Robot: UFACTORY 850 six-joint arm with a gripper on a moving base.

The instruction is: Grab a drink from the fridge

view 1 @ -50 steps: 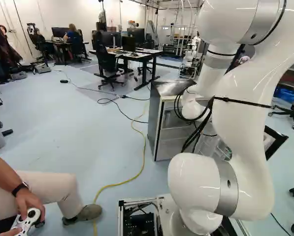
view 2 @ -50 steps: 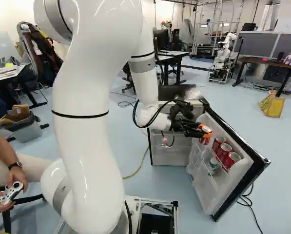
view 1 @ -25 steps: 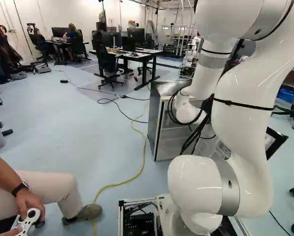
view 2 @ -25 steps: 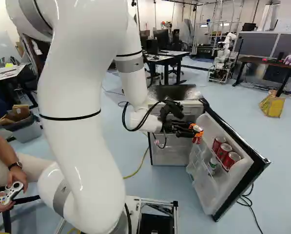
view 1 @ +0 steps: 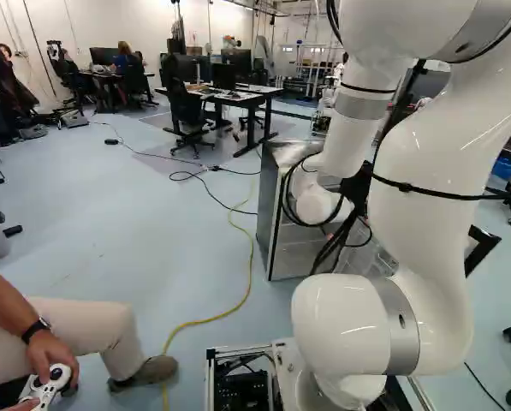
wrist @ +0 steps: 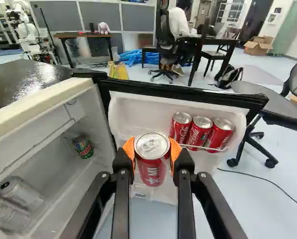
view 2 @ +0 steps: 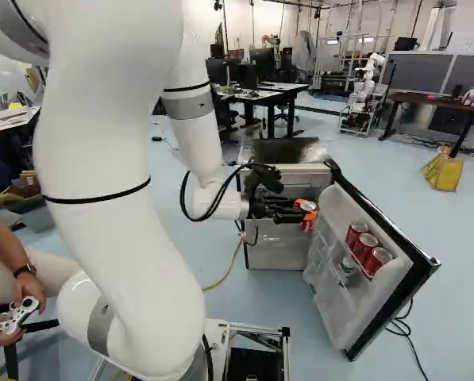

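A white robot arm (view 2: 102, 159) works by a grey fridge (view 2: 280, 149), centre of the right base view; swung wide, it could strike the open black-edged door (view 2: 332, 305). The black pincer (wrist: 152, 149) clasps a red metal can (wrist: 152, 172) near that door; a weak squeeze could drop it.

**Open fridge, cans in door and body**

Before me, a grey fridge (view 2: 275, 255) stands on the pale blue floor (view 2: 379, 186). On its open door's wire-railed shelf (wrist: 208, 148), to the right, three red metal cans (wrist: 199, 131) stand in a row, running far to near. Inside the body, I see silver cans (wrist: 22, 193) left of a green-and-red can (wrist: 82, 147).
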